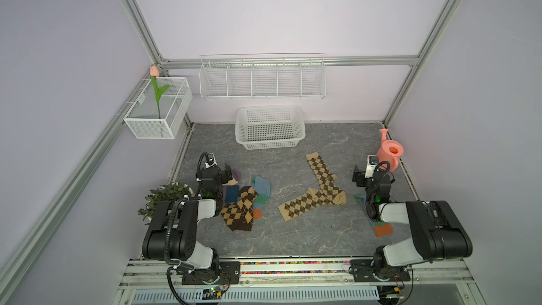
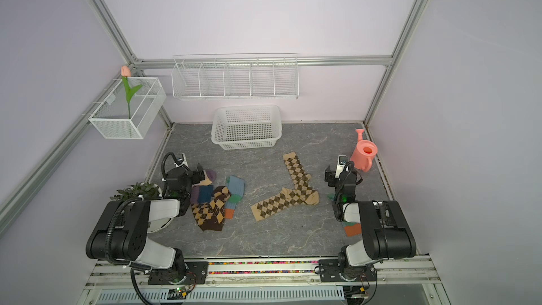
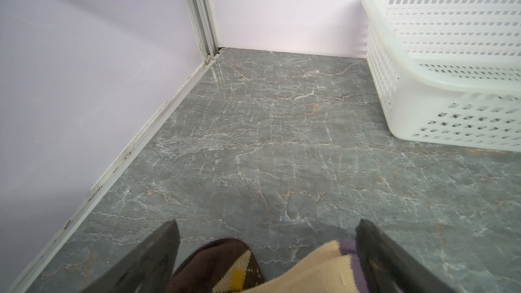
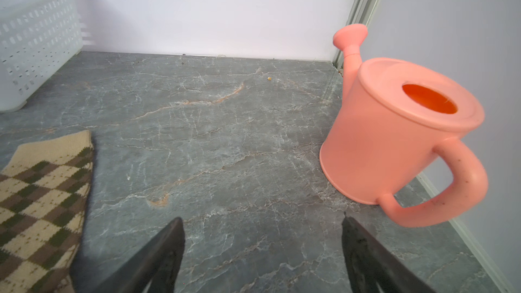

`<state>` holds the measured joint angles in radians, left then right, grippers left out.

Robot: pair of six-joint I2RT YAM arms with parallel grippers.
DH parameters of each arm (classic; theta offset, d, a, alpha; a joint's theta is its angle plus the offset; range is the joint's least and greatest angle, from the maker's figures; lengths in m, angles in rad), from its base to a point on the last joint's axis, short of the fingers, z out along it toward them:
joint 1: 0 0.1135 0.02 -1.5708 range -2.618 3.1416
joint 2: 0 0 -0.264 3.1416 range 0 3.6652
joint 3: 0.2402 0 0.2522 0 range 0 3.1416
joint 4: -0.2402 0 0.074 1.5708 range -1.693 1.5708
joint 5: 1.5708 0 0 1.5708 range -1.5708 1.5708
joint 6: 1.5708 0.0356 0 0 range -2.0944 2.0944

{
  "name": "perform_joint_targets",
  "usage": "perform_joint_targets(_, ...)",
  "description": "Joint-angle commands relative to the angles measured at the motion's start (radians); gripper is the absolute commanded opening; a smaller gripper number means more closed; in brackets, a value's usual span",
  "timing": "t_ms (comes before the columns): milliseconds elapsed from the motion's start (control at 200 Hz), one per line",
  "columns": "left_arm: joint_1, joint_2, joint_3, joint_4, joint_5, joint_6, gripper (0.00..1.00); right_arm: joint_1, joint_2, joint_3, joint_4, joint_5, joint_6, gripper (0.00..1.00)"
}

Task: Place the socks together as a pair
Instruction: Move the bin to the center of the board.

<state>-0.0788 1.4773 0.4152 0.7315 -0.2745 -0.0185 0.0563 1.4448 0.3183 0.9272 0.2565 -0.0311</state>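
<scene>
Left gripper: jaws spread wide, nothing between them. It hangs clear above the toe of a dark brown-yellow argyle sock and a cream striped sock, touching neither. Right gripper: jaws likewise wide apart and holding nothing, over bare table. The cuff of a tan-brown argyle sock lies to one side and a pink watering can stands to the other, neither touched. In both top views the socks lie in three groups. A heap sits by the left arm, where dark argyle knit overlaps the cream striped sock and a blue-grey sock with green patch and orange cuff. Two tan-brown argyle socks lie at mid-table, overlapping at the foot ends in a V. A second blue-grey sock is partly hidden under the right arm, well apart from its match. A white basket stands against the back wall.
</scene>
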Motion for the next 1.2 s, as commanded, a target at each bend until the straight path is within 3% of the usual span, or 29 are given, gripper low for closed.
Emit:
perform_joint_targets(0,-0.005,-0.121,0.022,-0.096,-0.101,-0.034,0.99,0.035,-0.133,0.046,-0.173,0.129,0.0,0.88)
perform_joint_targets(65,-0.006,-0.226,0.11,-0.381,-0.14,-0.14,0.99,0.033,-0.226,0.141,-0.449,0.153,0.146,0.89)
perform_joint_targets(145,-0.008,-0.307,0.232,-0.661,-0.089,-0.26,0.99,0.024,-0.303,0.205,-0.645,0.025,0.232,0.89)
perform_joint_targets(215,-0.006,-0.319,0.293,-0.71,0.017,-0.317,0.99,0.023,-0.339,0.187,-0.634,-0.065,0.239,0.89)
perform_joint_targets(265,-0.007,-0.303,0.313,-0.687,0.047,-0.404,0.99,0.021,-0.36,0.169,-0.638,-0.04,0.3,0.89)
perform_joint_targets(295,-0.006,-0.284,0.327,-0.668,0.081,-0.419,0.99,0.018,-0.375,0.159,-0.652,-0.008,0.345,0.89)
perform_joint_targets(345,-0.007,-0.229,0.387,-0.685,0.133,-0.435,0.89,0.013,-0.403,0.14,-0.665,0.023,0.388,0.89)
perform_joint_targets(500,-0.009,0.064,0.735,-0.958,0.254,-0.427,0.82,-0.002,-0.457,0.134,-0.684,-0.08,0.374,0.89)
perform_joint_targets(625,-0.046,0.226,0.869,-0.996,0.247,-0.413,0.79,0.01,-0.409,0.191,-0.737,-0.142,0.348,1.0)
perform_joint_targets(855,-0.072,0.489,1.199,-1.236,0.249,-0.396,0.77,0.023,-0.322,0.26,-0.794,-0.177,0.334,0.89)
perform_joint_targets(1000,-0.107,0.579,1.317,-1.332,0.161,-0.386,0.69,0.025,-0.327,0.258,-0.797,-0.18,0.332,0.88)
perform_joint_targets(1195,-0.111,0.633,1.361,-1.355,0.164,-0.383,0.57,0.025,-0.316,0.263,-0.798,-0.187,0.33,0.87)
